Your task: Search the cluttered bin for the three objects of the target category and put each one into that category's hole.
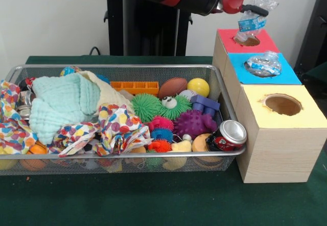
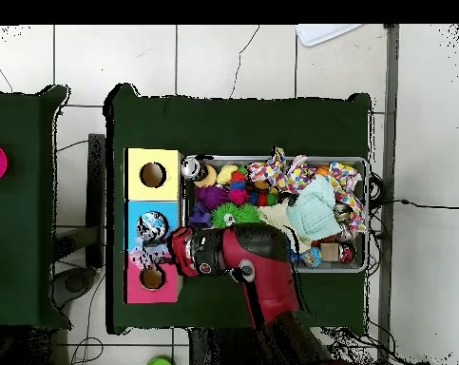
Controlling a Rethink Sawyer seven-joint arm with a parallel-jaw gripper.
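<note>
My gripper is shut on a clear, wrinkly plastic bottle with a blue label. It holds the bottle just above the red-topped hole at the far end of the wooden box. A second clear bottle sits in the hole of the blue top panel. In the overhead view the held bottle hangs between the blue panel and the red one, and the second bottle fills the blue hole. The wire-mesh bin is full of toys and cloths. No third bottle shows.
A drink can lies in the bin's near right corner beside the box. A mint cloth and patterned cloths cover the bin's left half. Spiky balls and other toys fill the right half. The yellow-topped hole is open.
</note>
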